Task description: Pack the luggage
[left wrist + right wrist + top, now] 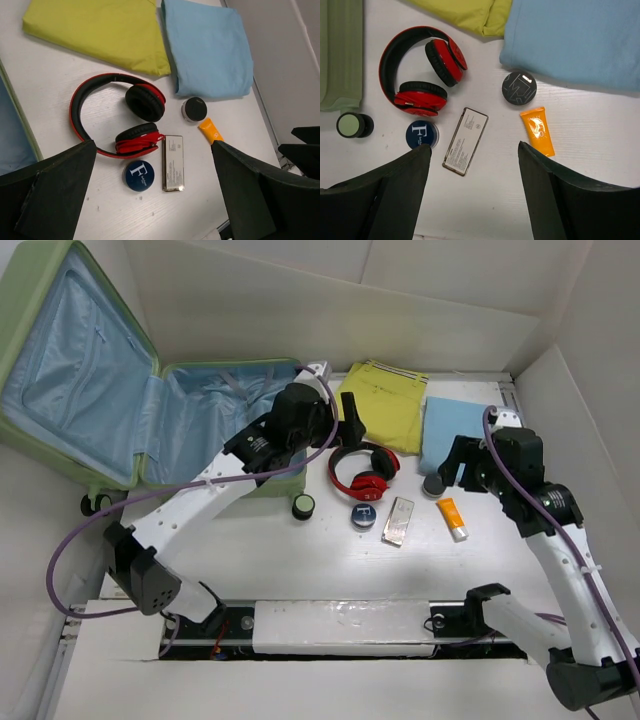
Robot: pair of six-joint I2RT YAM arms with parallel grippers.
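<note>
Both claws gape wide and empty: left gripper (154,145) above the red headphones (117,117), right gripper (474,146) near a dark round tin. Open luggage (80,370) sits far left, its near shell partly hidden behind the left arm (200,505)

The top view looks down from behind the left arm (200,505) and right arm (565,550). Each wrist view faces the table (600,175) closely, between its own fingers (380,200), both sharing the red headphones (422,95).
</note>
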